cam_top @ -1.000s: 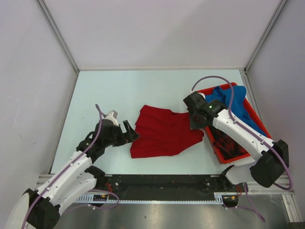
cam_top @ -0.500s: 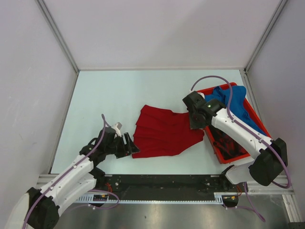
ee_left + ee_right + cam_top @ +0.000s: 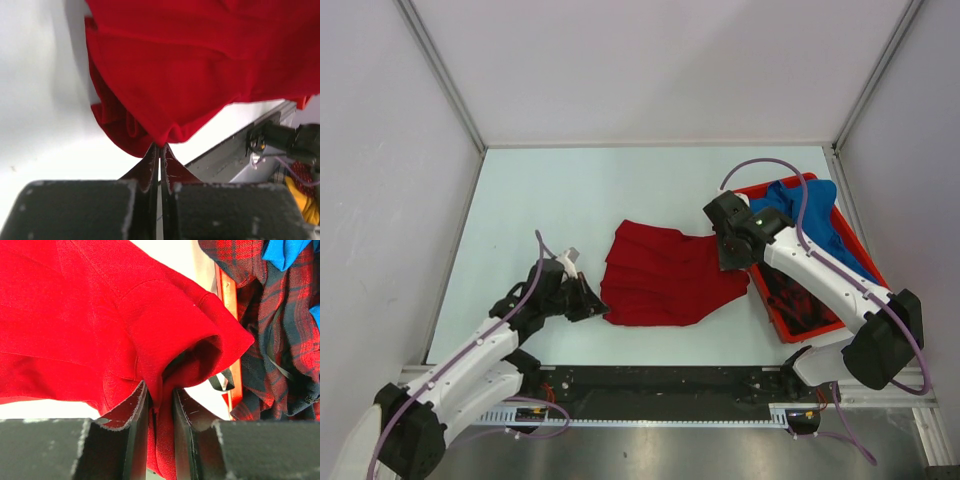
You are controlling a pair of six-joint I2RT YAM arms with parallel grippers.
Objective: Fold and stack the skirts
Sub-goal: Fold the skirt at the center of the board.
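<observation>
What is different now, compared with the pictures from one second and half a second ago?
The left gripper moved toward the near table edge, then closed on the near left corner of the red skirt, bunching that corner slightly. The right gripper kept its grip on the skirt's right corner. The blue skirt and plaid skirt stayed in the tray.

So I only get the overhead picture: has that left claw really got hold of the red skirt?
Observer: Yes. Its wrist camera shows the left gripper pinched shut on a corner of the red skirt.
Operator: And the right one?
Observer: The right gripper is clamped on a rolled fold of the same skirt.
Operator: What's the dark stuff in the tray?
Observer: A red-and-navy plaid skirt, partly under the blue skirt.
</observation>
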